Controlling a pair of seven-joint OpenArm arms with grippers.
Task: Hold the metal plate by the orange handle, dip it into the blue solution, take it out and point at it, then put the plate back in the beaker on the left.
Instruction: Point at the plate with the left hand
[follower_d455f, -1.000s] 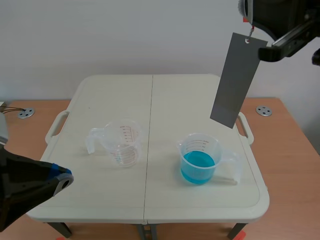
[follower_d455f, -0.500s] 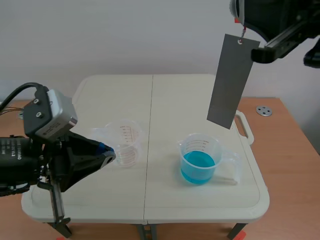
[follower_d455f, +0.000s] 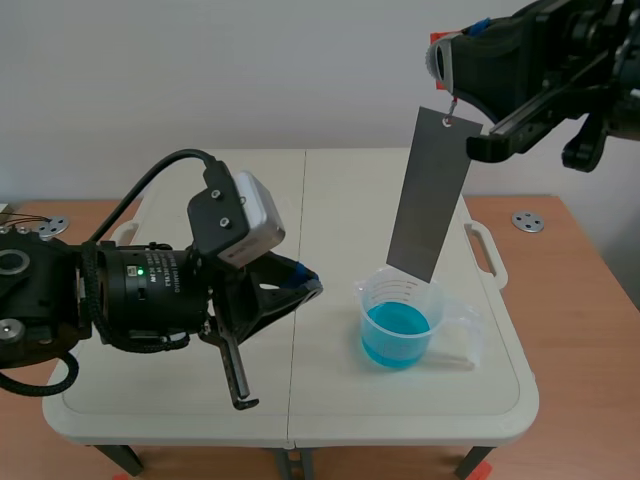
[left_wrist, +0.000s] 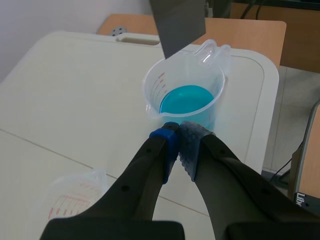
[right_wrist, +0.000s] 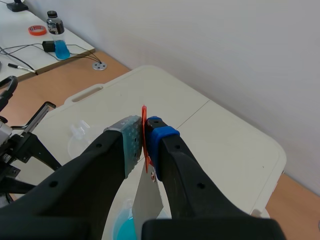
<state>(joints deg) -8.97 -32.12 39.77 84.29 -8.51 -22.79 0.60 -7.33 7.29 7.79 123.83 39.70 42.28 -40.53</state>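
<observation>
A grey metal plate (follower_d455f: 430, 195) hangs tilted from my right gripper (follower_d455f: 449, 62), which is raised at the upper right and shut on its thin orange handle (right_wrist: 145, 137). The plate's lower edge hangs just above the rim of the beaker of blue solution (follower_d455f: 398, 318). The plate (left_wrist: 177, 22) also shows behind that beaker (left_wrist: 186, 92) in the left wrist view. My left gripper (follower_d455f: 305, 287) is shut on nothing, its pads (left_wrist: 192, 145) meeting just short of the blue beaker's spout. The empty beaker (left_wrist: 75, 200) lies beside and under my left arm, hidden by it in the scene view.
The white folding table (follower_d455f: 330, 180) stands on a wooden surface (follower_d455f: 575, 290) that carries metal discs (follower_d455f: 527, 221). My left arm (follower_d455f: 120, 290) covers much of the table's left half. In the right wrist view, a side desk holds a bottle (right_wrist: 58, 35) and a tape roll (right_wrist: 38, 30).
My left arm has swung in from the lower left until its gripper is beside the blue beaker. The right gripper has carried the plate left and down toward that beaker.
</observation>
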